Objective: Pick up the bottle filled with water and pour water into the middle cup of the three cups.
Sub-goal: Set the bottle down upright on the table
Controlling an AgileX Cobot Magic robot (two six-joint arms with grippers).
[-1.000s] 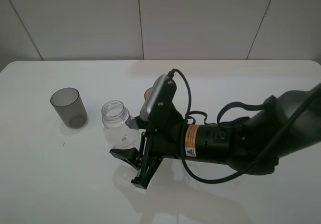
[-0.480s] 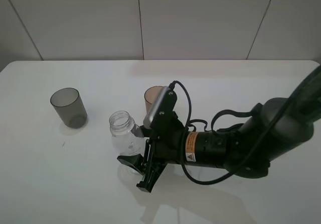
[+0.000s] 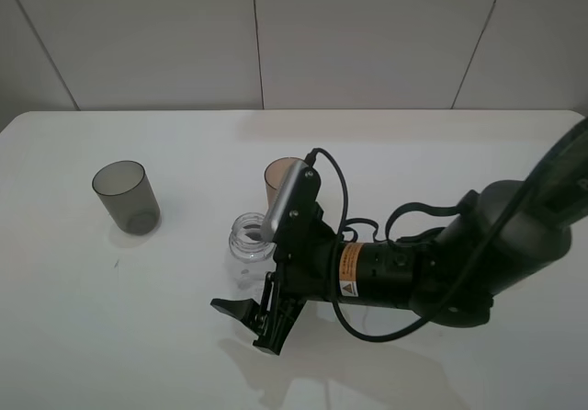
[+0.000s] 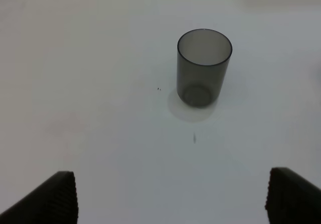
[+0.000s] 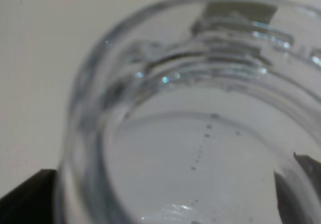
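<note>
The right gripper (image 3: 250, 323) lies low over the white table (image 3: 110, 336) with its jaws spread apart, one dark fingertip (image 3: 228, 306) jutting out to the side; the bottle sits between them. The bottle (image 3: 250, 237) stands upright between the jaws, against the wrist housing, its open neck filling the right wrist view. The amber-brown middle cup (image 3: 277, 180) stands right behind it, partly hidden by the wrist camera. The dark grey cup (image 3: 125, 196) stands well apart. The left gripper (image 4: 170, 199) is spread wide, holding nothing.
</note>
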